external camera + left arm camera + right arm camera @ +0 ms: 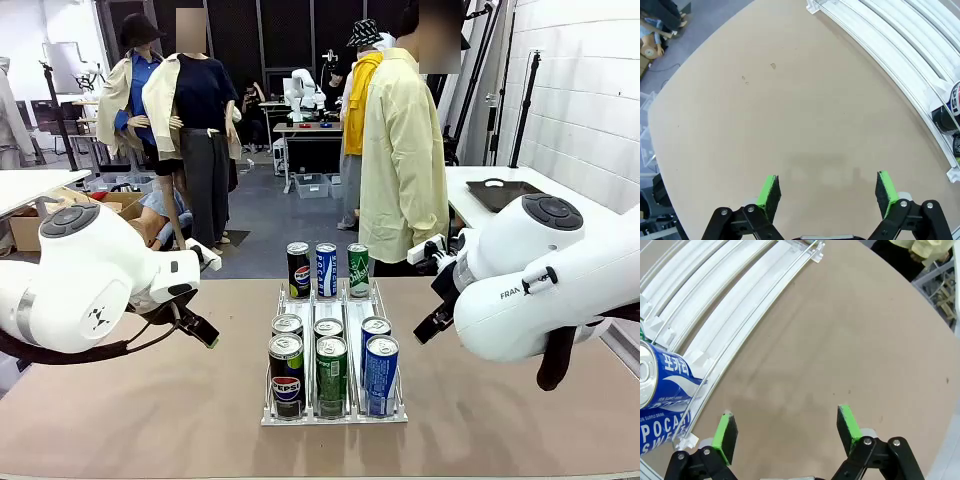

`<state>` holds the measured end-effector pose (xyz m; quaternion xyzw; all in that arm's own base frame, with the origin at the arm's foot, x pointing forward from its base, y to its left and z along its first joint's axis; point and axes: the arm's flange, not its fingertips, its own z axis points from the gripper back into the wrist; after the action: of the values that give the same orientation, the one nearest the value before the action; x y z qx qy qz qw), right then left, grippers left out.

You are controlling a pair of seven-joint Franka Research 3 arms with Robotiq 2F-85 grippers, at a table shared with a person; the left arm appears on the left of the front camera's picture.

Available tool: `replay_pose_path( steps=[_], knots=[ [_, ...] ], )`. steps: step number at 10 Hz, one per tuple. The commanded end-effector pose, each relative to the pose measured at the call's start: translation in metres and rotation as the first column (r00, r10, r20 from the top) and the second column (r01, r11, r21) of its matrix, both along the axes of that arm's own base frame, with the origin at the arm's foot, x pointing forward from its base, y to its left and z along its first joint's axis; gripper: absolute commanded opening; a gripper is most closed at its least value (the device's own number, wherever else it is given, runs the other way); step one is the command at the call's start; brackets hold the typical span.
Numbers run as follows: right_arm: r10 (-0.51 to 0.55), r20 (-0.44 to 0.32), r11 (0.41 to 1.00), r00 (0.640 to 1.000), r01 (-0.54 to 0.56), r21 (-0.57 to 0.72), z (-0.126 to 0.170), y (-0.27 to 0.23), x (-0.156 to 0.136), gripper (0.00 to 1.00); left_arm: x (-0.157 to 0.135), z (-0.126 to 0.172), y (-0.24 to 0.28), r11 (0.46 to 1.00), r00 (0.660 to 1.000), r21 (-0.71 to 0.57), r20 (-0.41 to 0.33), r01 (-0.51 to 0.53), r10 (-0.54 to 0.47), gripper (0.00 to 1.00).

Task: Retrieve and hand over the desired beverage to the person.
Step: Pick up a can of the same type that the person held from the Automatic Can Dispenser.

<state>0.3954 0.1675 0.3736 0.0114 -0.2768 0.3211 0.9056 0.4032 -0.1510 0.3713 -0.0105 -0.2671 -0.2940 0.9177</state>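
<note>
Front view: cans [331, 370] between left tool [829, 192] and right tool [787, 432], both wide open, empty.

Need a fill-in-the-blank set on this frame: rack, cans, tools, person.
The rack has ___ lanes. The left tool and right tool are both ___. The nearest can in the lane on the robot's right is ___ in colour. The person wears a pale-___ shirt.
Missing words: three; open; blue; yellow.
</note>
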Motion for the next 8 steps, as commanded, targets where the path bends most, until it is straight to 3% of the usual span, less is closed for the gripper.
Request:
replay_pose_path(
  steps=[1,8],
  knots=[
    [0.0,0.0,1.0,1.0,0.0,0.0,0.0,0.0,0.0,1.0,0.0,0.0,0.0,1.0,1.0,0.0,0.0,0.0,0.0,1.0],
    [0.0,0.0,1.0,1.0,0.0,0.0,0.0,0.0,0.0,1.0,0.0,0.0,0.0,1.0,1.0,0.0,0.0,0.0,0.0,1.0]
  ],
)
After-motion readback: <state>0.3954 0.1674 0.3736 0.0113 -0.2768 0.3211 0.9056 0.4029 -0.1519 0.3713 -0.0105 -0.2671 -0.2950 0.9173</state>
